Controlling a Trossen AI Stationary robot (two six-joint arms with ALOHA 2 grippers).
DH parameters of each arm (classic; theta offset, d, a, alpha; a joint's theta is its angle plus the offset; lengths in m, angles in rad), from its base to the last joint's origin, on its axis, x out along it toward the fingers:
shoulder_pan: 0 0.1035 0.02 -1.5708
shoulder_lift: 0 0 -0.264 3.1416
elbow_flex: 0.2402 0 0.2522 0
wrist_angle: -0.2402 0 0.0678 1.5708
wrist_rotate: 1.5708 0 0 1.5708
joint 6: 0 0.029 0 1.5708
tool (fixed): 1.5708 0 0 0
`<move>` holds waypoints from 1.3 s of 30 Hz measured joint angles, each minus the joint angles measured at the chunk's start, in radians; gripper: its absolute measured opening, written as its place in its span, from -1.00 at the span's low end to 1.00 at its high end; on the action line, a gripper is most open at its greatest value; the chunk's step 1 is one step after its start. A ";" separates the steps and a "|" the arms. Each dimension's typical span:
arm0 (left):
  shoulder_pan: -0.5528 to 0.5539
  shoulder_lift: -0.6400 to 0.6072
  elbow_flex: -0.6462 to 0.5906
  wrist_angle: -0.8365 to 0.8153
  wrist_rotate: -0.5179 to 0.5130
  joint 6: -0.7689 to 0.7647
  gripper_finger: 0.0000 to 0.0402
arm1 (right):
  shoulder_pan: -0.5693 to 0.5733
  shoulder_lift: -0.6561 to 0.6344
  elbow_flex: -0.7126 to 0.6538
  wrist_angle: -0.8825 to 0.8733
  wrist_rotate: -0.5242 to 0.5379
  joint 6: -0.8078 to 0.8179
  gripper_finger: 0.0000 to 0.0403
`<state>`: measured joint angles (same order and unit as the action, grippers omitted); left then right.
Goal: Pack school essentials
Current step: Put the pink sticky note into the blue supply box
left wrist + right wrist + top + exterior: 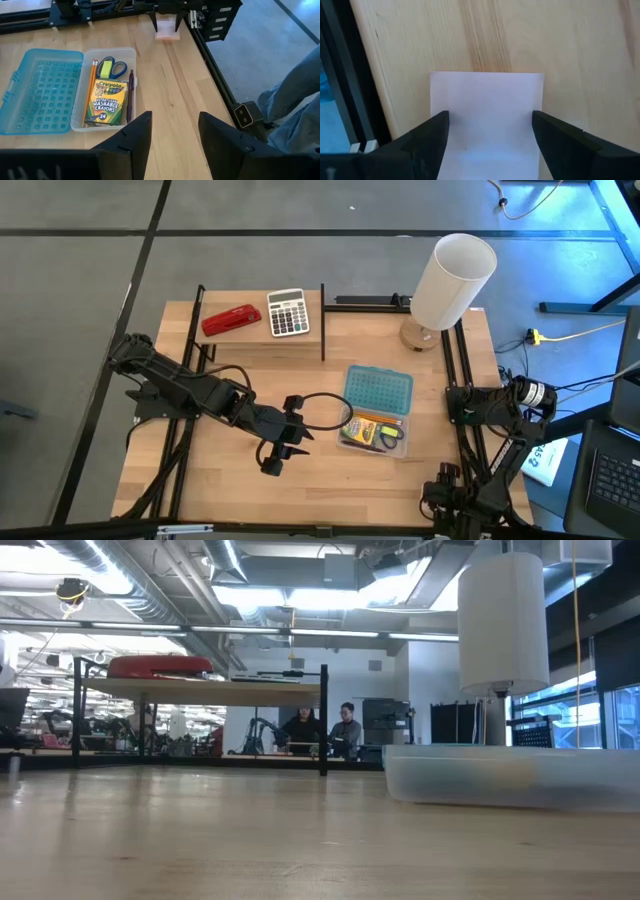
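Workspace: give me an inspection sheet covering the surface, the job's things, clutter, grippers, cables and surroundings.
Surface: wooden table, no spills seen.
Job's things: crayon box, scissors, pencils and pen lie in the clear case, its blue lid open beside it; pink note pad lies flat on the table, outside the case.
Clutter: red stapler and calculator on the raised shelf; white lamp.
Grippers: left gripper hovers near the case, jaws open, empty; right gripper over the note pad, jaws open on either side.
Cables: black cable loops over the table; yellow cable on the floor.
Surroundings: two people seated far behind.
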<state>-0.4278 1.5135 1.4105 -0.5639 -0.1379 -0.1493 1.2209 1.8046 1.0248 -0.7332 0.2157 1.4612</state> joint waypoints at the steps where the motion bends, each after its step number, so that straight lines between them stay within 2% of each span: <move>1: 0.000 0.000 0.000 0.000 0.000 0.000 -0.22 | 0.000 0.000 0.000 -0.001 0.000 0.000 0.41; 14: 0.000 0.000 0.000 0.000 0.000 0.000 -0.22 | 0.003 -0.030 0.004 -0.067 0.043 0.125 0.43; 18: 0.000 0.000 0.000 0.000 0.000 0.000 -0.22 | 0.010 -0.031 0.005 -0.064 0.096 0.128 0.57; 22: 0.000 0.000 0.000 0.000 0.000 0.000 -0.22 | 0.010 -0.032 0.005 -0.082 0.046 0.134 0.75; 26: 0.000 0.000 0.000 0.000 0.000 0.000 -0.22 | 0.011 -0.033 0.005 -0.081 0.045 0.180 0.88; 32: 0.000 0.000 0.000 0.000 0.000 0.000 -0.22 | 0.011 -0.034 0.004 -0.015 0.045 0.187 0.98; 39: 0.000 0.000 0.000 0.000 0.000 0.000 -0.22 | 0.014 -0.034 -0.047 -0.006 0.022 0.185 0.99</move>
<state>-0.4280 1.5135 1.4105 -0.5638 -0.1379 -0.1491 1.2354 1.7706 0.9778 -0.7394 0.2379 1.6460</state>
